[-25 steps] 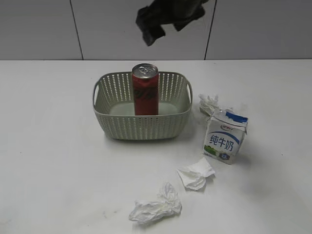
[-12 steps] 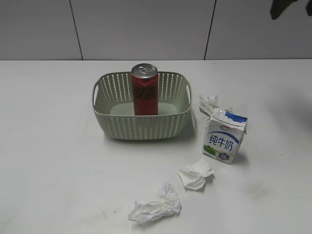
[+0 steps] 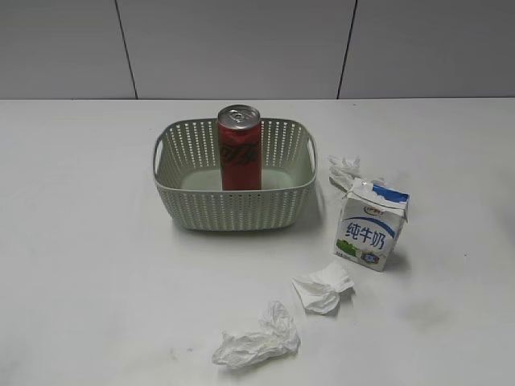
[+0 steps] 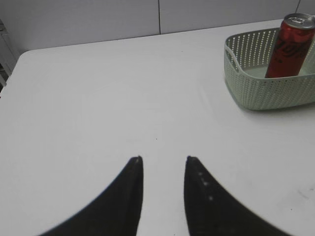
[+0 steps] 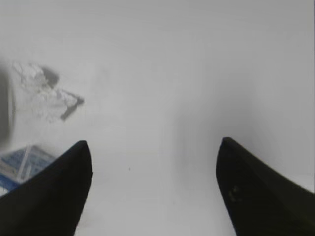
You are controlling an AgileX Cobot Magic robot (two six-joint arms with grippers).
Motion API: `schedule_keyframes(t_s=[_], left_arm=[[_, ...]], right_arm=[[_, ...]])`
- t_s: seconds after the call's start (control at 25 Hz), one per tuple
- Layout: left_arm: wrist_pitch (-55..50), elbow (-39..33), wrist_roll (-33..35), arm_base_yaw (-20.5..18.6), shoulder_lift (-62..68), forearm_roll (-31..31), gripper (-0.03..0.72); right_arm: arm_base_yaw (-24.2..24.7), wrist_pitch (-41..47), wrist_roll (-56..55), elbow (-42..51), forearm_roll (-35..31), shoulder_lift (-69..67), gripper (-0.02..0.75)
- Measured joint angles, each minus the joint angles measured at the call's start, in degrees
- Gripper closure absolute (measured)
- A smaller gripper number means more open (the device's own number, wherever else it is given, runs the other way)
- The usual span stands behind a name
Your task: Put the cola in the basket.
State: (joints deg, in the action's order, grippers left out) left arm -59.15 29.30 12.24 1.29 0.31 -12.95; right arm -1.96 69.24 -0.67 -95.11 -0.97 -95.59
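The red cola can (image 3: 240,148) stands upright inside the pale green basket (image 3: 233,211), its silver top above the wall. Both also show in the left wrist view, the cola (image 4: 290,46) in the basket (image 4: 268,91) at the far right. My left gripper (image 4: 164,158) is open and empty over bare table, far to the left of the basket. My right gripper (image 5: 153,143) is wide open and empty above the table, right of the milk carton. Neither gripper shows in the exterior view.
A white-and-blue milk carton (image 3: 372,226) stands right of the basket; its corner shows in the right wrist view (image 5: 19,162). Crumpled tissues lie behind the carton (image 3: 345,170), in front of it (image 3: 323,288) and near the front edge (image 3: 257,339).
The dark arm that was above the basket moved away to the upper right and has left the exterior view. The cola stays standing in the basket.
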Motion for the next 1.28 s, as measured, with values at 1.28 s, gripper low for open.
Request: schedule_keyframes(t_s=[1.28], left_arm=[[0.0, 0.0, 0.0, 0.0, 0.0, 0.0, 0.458]], right_arm=[[0.0, -9.2, 0.7, 65.9, 0.0, 85.3, 0.147]])
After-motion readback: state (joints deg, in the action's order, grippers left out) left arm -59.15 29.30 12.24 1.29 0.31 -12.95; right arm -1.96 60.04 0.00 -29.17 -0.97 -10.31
